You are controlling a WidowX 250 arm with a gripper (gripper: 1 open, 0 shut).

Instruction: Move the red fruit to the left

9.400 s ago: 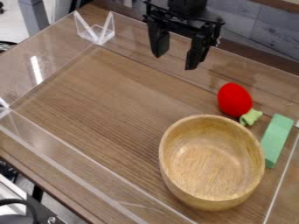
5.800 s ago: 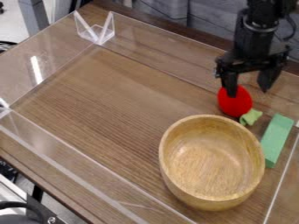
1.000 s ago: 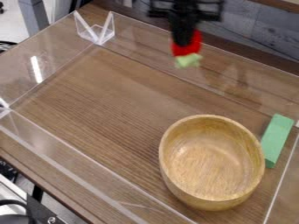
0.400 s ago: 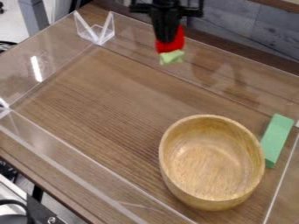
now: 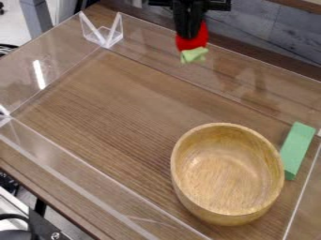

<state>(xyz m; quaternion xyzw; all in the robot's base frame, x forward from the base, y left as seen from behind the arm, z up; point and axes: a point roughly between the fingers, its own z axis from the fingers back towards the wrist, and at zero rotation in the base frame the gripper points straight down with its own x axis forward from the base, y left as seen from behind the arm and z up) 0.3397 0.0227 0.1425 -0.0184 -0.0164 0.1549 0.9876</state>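
Observation:
The red fruit [image 5: 192, 41], a small glossy red toy with a light green leafy cap hanging below it, is held in the air above the far middle of the wooden table. My dark gripper [image 5: 190, 30] comes down from the top edge and is shut on the fruit's upper part, which hides much of the red body. The fruit hangs well behind the wooden bowl and slightly left of its middle.
A round wooden bowl [image 5: 228, 172] sits at the near right. A flat green block [image 5: 298, 148] lies beside it by the right wall. Clear acrylic walls [image 5: 100, 32] ring the wooden table [image 5: 113, 112].
The gripper, still shut on the fruit, swung left from about a second ago, then came back slightly right and a little higher. Bowl and green block have not moved.

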